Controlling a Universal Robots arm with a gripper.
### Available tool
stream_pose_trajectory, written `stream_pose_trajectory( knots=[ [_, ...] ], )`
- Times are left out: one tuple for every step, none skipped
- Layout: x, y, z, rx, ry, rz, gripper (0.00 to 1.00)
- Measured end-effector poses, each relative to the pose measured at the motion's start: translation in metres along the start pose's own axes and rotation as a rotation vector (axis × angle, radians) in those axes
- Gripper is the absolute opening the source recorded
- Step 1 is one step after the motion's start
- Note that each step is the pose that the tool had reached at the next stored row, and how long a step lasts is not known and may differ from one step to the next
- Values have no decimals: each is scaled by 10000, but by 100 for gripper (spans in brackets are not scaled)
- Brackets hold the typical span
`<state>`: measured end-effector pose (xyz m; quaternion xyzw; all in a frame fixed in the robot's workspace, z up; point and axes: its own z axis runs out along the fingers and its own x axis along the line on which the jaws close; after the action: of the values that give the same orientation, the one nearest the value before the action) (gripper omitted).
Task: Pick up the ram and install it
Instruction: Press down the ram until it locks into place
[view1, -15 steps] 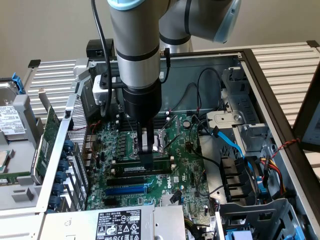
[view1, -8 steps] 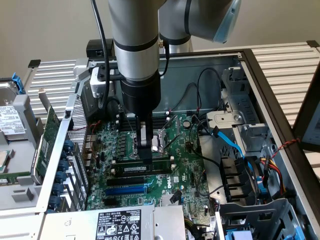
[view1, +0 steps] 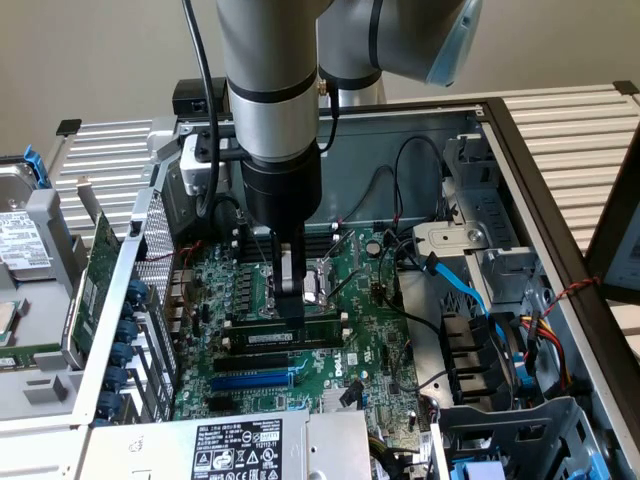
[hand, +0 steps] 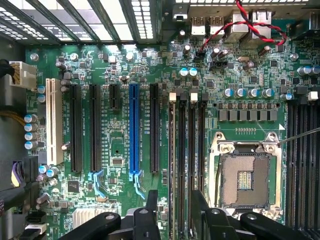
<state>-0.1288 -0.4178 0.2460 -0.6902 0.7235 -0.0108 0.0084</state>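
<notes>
The ram (view1: 275, 338), a dark stick with a white label strip, stands on edge in one of the long black slots on the green motherboard (view1: 370, 330). My gripper (view1: 292, 308) hangs straight down over its middle, fingertips at its top edge. In the wrist view the ram (hand: 176, 150) shows edge-on as a thin dark line among the parallel slots. It runs down between the two black fingers (hand: 151, 200), which stand apart on either side of it with gaps showing. The gripper (hand: 175, 200) is open.
The open CPU socket (hand: 245, 177) lies beside the slots, with more black slots (hand: 300, 160) beyond it. A blue expansion slot (hand: 134, 127) and black ones sit on the other side. Cables, a blue SATA lead (view1: 465, 290) and drive cages crowd the exterior view's right.
</notes>
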Motion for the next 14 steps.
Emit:
stream_pose_trajectory(
  knots=[
    [0,0,0,0,1,0,40],
    [0,0,0,0,0,0,40],
    [0,0,0,0,0,0,40],
    [0,0,0,1,-1,0,40],
    [0,0,0,-4,1,0,40],
    [0,-1,0,-27,7,-1,40],
    [0,0,0,-60,18,-2,40],
    [1,0,0,-75,28,-2,40],
    [0,0,0,-80,36,-1,40],
    [0,0,0,-85,42,-1,40],
    [0,0,1,-96,48,-1,40],
    [0,0,1,-117,59,-2,40],
    [0,0,1,-133,83,-2,40],
    [0,0,1,-157,101,-3,40]
  ],
)
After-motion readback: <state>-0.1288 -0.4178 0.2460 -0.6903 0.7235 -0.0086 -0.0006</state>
